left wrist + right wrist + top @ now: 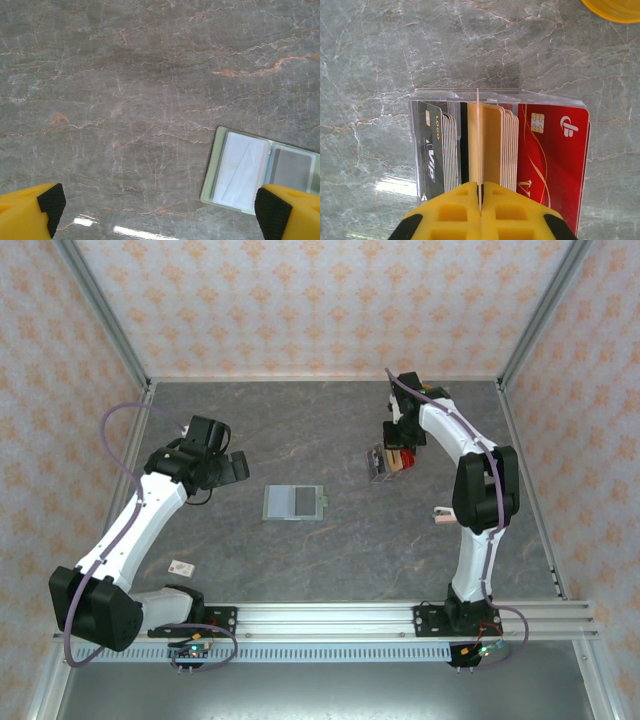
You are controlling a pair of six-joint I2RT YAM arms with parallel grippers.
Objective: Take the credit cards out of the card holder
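The card holder (293, 502) lies open and flat at the table's middle, pale green with clear pockets. In the left wrist view the card holder (260, 172) sits at the lower right, just ahead of one black fingertip (272, 212). My left gripper (232, 468) (161, 207) is open over bare table, to the holder's left. At the back right, my right gripper (398, 455) (481, 192) is shut on a thin pale credit card (479, 145) seen edge-on. That card stands in the middle slot of a clear rack (465, 94) among tan cards (492, 145).
The rack (388, 462) also holds dark cards (431, 150) on its left and red cards (552, 155) on its right. A small white card with a red mark (181, 567) lies near the left arm's base. A small pinkish thing (441, 514) lies beside the right arm.
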